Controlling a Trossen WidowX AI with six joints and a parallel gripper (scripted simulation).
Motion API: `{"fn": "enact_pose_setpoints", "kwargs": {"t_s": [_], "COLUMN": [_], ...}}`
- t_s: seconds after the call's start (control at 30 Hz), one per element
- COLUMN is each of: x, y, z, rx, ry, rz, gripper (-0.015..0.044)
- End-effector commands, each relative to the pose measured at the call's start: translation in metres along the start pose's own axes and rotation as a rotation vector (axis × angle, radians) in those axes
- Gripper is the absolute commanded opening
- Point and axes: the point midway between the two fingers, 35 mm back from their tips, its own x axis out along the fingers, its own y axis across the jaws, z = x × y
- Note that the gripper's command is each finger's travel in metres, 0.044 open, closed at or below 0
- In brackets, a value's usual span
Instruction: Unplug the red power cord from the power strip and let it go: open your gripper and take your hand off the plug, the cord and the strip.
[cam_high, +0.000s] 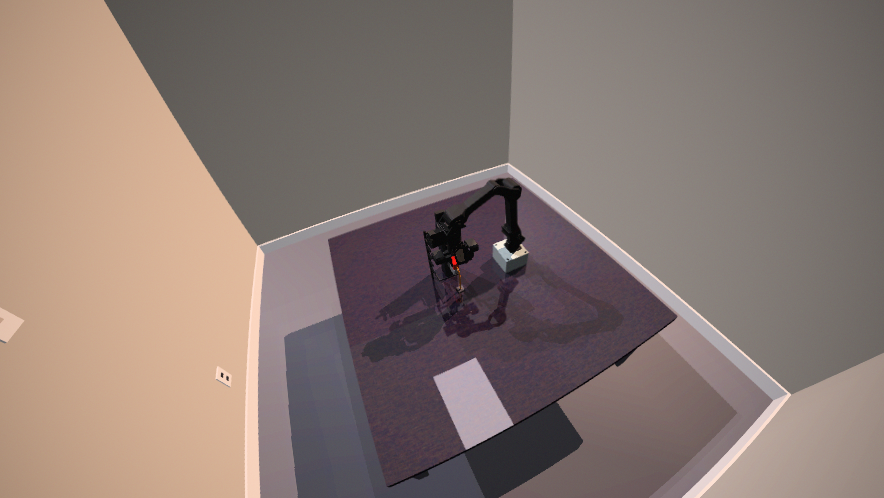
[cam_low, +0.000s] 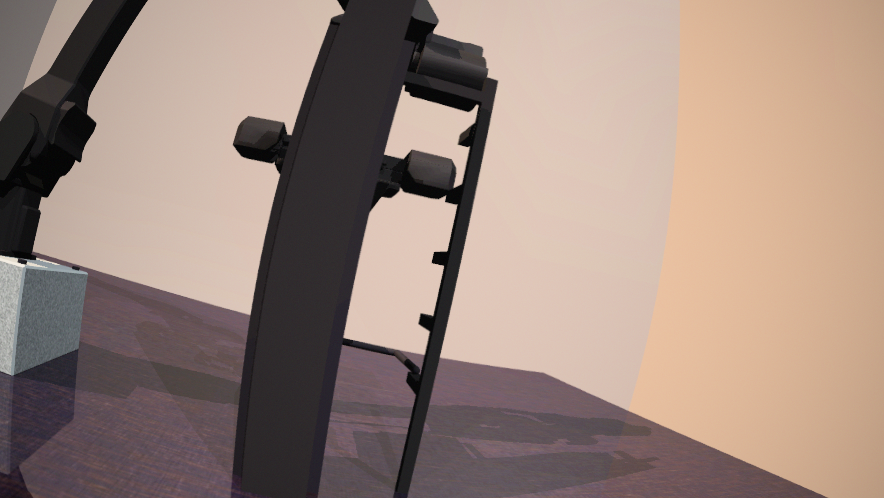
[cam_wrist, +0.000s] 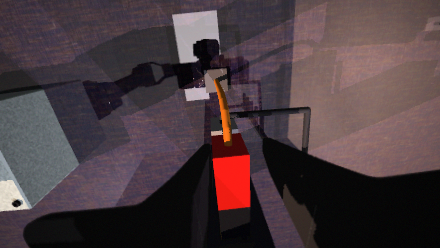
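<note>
1. Red plug (cam_high: 454, 261) (cam_wrist: 232, 182), near the middle of the far half of the dark surface (cam_high: 371, 266) (cam_low: 494, 451) (cam_wrist: 350, 200), shows its dark end toward the wrist view; whether it is seated in the power strip cannot be told.
2. An orange cord (cam_high: 459, 276) (cam_wrist: 223, 107) runs from the plug to a small pale block (cam_high: 460, 288) (cam_wrist: 216, 80).
3. A tall dark bar (cam_low: 321, 247) stands beside a slim pegged frame (cam_low: 451, 247), hiding part of the arm from the side.
4. The black arm (cam_high: 512, 213) (cam_low: 105, 49) rises from a pale box (cam_high: 509, 258) (cam_low: 49, 315) (cam_wrist: 45, 135) near the surface's upper-right edge, arches toward the far corner and dips to the plug.
5. The hand (cam_high: 450, 252) (cam_wrist: 236, 147) is partly open, its fingers on either side of the plug, clamped on nothing.
6. A white rectangle (cam_high: 473, 402) meets the lower-right edge.
</note>
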Motion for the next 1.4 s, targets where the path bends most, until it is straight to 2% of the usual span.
{"fn": "enact_pose_setpoints", "kwargs": {"t_s": [0.0, 0.93, 1.07, 1.37], "x": [0.001, 0.013, 0.011, 0.011], "y": [0.002, 0.004, 0.002, 0.002], "z": [-0.007, -0.021, -0.021, -0.021], "rx": [-0.003, -0.003, 0.001, 0.001], "ry": [-0.004, -0.003, 0.002, 0.002], "rz": [0.007, 0.007, 0.003, 0.003], "gripper": [0.0160, 0.0160, 0.0055, 0.0000]}}
